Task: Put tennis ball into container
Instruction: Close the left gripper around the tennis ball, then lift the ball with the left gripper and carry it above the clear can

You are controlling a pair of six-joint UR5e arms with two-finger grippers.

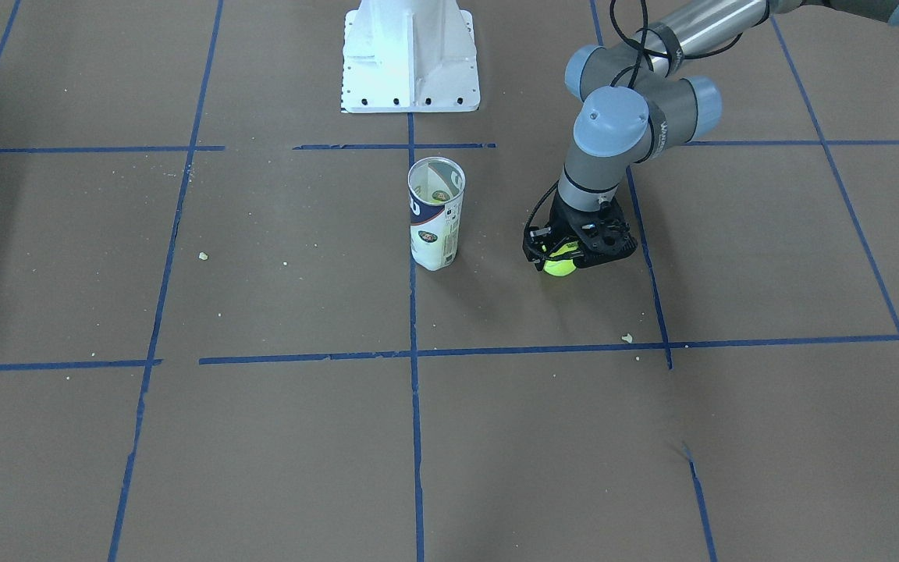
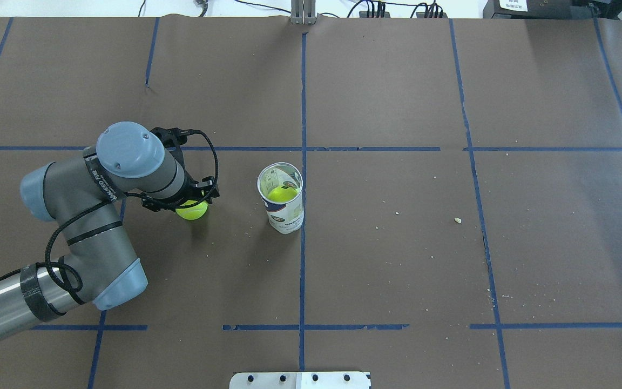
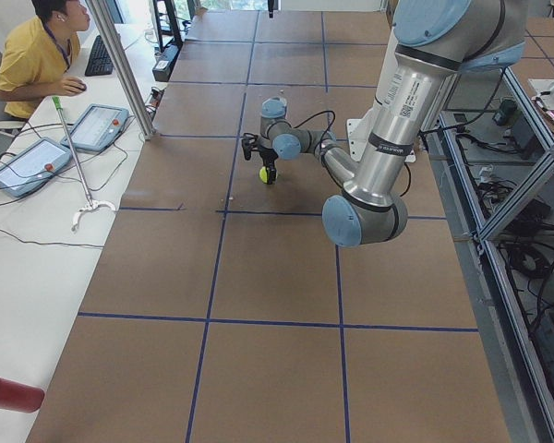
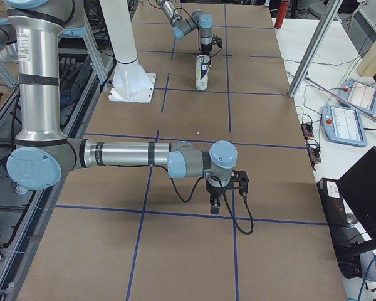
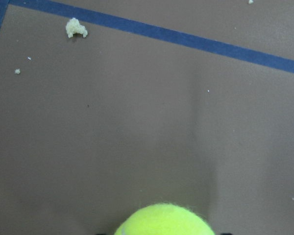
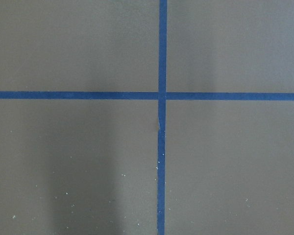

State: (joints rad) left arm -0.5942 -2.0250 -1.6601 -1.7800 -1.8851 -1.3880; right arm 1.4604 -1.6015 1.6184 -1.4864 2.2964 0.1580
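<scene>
The tennis ball is a bright yellow-green ball sitting between the fingers of my left gripper, which is closing on it low over the brown table. It also peeks out under the gripper in the front-facing view, and fills the bottom edge of the left wrist view as a ball. The container stands upright and open-topped about a hand's width to the ball's right, with another yellow-green ball inside. My right gripper hangs over the table far away; it is open.
The white robot base stands behind the can. Blue tape lines cross the brown paper, with small crumbs scattered on it. An operator sits at a side desk beyond the table's edge.
</scene>
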